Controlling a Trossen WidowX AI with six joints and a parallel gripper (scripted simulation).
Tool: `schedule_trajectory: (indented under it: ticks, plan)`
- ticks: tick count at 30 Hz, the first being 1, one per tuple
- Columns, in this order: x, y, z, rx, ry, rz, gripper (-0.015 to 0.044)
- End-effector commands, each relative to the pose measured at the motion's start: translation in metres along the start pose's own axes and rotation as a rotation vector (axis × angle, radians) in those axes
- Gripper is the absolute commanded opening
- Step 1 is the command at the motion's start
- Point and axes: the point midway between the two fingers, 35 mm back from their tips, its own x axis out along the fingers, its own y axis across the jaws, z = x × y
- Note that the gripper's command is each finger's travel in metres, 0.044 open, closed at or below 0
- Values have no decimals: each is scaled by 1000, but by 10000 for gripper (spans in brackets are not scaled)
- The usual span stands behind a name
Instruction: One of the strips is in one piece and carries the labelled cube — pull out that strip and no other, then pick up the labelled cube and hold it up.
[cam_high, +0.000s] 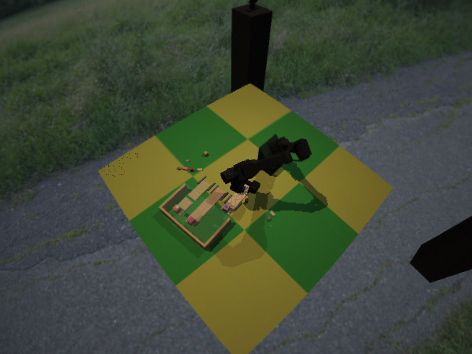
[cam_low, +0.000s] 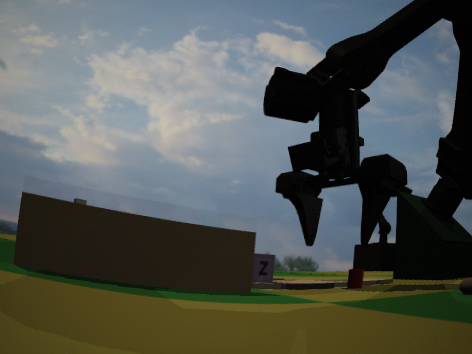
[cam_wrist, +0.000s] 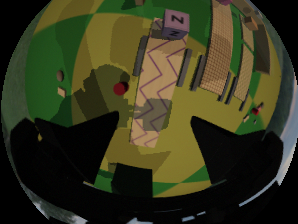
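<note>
Gripper (cam_low: 341, 220): we log its fingers (cam_low: 306, 212) spread wide, clamped on nothing, above the tabletop (cam_high: 295, 240). Zigzag strip (cam_wrist: 154, 92): lies beneath it, running toward 12 o'clock in the wrist view. Z cube (cam_wrist: 174, 23): sits on that strip's far end (just outside the box (cam_low: 135, 247)). Red peg (cam_wrist: 120, 88): at the strip's 9 o'clock.

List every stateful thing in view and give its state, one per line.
tool: open wide, holding nothing, raised above the strip
zigzag strip: flat on the mat, pulled out beside the tray
Z cube: upright on the strip's far end, not gripped
red cylinder: standing upright
</note>
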Motion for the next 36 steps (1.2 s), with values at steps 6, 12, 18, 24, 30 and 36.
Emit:
schedule_trajectory:
  ticks: [6,12,18,24,30,36]
  plan:
    - [-5,-5,34,1,-1,3,440]
    - [-8,-8,57,0,-2,3,440]
    - [-11,-11,81,-1,-3,3,440]
    - [-14,-14,104,-2,-5,3,440]
    - [-15,-15,122,-3,-6,3,414]
    - [-7,-15,122,-3,-6,2,256]
